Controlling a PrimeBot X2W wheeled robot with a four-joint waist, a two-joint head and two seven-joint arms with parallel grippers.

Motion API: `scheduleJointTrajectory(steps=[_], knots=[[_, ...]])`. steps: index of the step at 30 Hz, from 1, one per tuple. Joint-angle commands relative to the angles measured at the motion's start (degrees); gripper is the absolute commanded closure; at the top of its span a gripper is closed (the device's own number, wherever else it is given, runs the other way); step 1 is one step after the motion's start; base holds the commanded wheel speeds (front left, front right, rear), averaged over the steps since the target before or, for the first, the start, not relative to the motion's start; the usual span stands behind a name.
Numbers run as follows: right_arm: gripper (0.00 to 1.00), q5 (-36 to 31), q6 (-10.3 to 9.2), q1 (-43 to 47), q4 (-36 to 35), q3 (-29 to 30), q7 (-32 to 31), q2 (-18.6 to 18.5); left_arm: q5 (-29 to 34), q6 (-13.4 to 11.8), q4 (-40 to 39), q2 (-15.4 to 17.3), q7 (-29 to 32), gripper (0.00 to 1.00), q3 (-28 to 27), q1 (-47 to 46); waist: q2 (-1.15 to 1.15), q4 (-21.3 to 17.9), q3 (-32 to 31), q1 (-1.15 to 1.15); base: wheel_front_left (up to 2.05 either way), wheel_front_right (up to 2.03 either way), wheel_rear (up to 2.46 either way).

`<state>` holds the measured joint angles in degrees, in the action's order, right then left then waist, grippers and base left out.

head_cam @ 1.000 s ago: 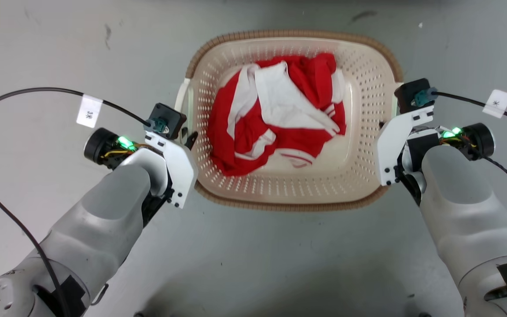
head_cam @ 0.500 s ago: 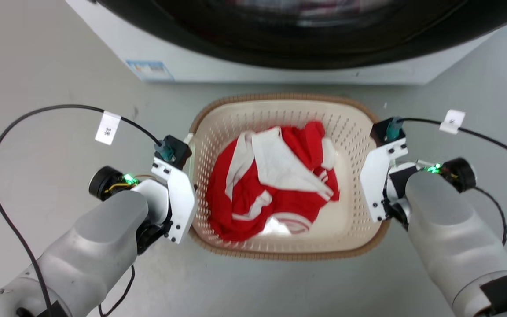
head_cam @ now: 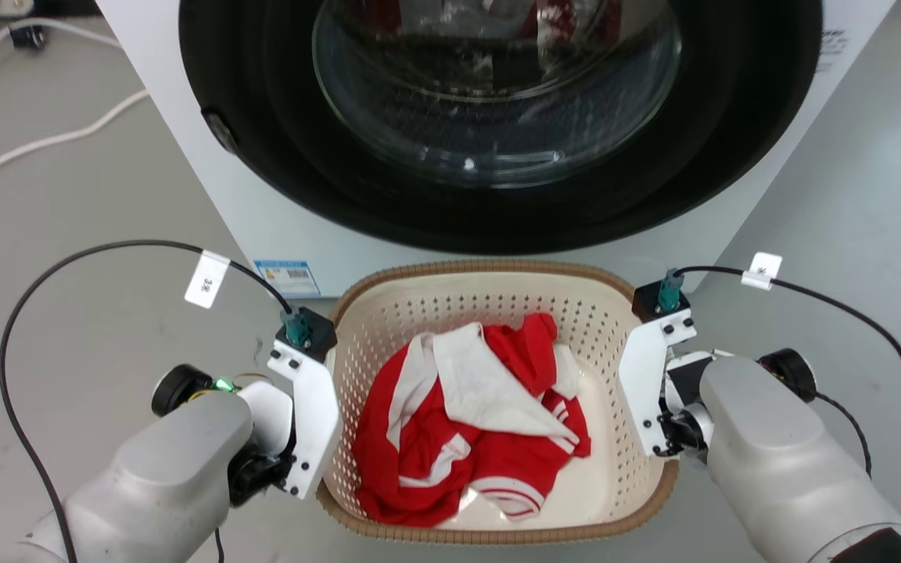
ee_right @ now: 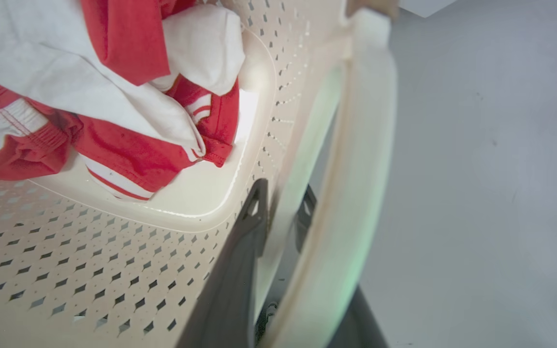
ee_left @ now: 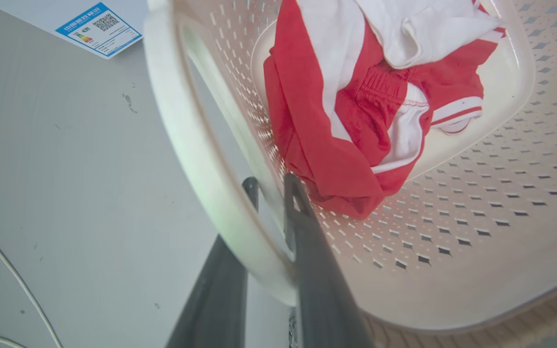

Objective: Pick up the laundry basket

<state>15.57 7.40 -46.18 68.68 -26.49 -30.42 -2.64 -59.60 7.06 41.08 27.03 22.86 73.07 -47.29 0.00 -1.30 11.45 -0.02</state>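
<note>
The laundry basket [head_cam: 497, 270], cream with a brown woven-look rim, sits low in the middle of the head view and holds a red and white garment [head_cam: 466, 422]. My two wrists press against its left and right sides. In the left wrist view my left gripper [ee_left: 271, 189] is shut on the basket's wall [ee_left: 452, 217], with one finger inside and the other in the gap behind the white handle [ee_left: 186, 130]. My right gripper [ee_right: 282, 200] clamps the opposite wall [ee_right: 90, 251] the same way, behind its handle [ee_right: 356, 159].
A white washing machine [head_cam: 184, 180] with a large dark round door [head_cam: 497, 117] stands directly behind the basket. White cables [head_cam: 36, 141] lie on the grey floor at the far left. Open floor lies to both sides of the basket.
The whole head picture has shifted, so the camera moved; the washing machine has come into view. Both wrists have risen with the basket, and the left finger that showed beside the rim is now hidden.
</note>
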Motion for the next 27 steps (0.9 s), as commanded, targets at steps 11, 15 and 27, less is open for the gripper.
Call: scheduleJointTrajectory(steps=[11, 15, 27], knots=[[1.0, 5.06, 0.16, 1.77, -1.26, -6.13, -5.6, -0.35, -4.42, 0.73, -4.1, 1.42, 8.54, 1.0, 0.62, 5.56, 0.0, -0.67, -9.02, 0.02, 0.0, 0.0, 0.0], [1.0, 6.6, 0.16, 2.0, -1.26, -7.94, -7.64, -0.29, -5.36, 0.73, -5.15, 1.68, 10.15, 1.0, 0.61, 6.5, 0.0, -0.45, -10.56, 0.02, 0.0, 0.0, 0.0], [1.0, 10.18, 0.16, 2.0, -1.19, -11.32, -10.16, -0.19, -5.68, 0.74, -5.95, 1.61, 12.47, 1.0, 0.6, 7.19, 0.0, -0.47, -11.71, 0.02, 0.0, 0.0, 0.0]])
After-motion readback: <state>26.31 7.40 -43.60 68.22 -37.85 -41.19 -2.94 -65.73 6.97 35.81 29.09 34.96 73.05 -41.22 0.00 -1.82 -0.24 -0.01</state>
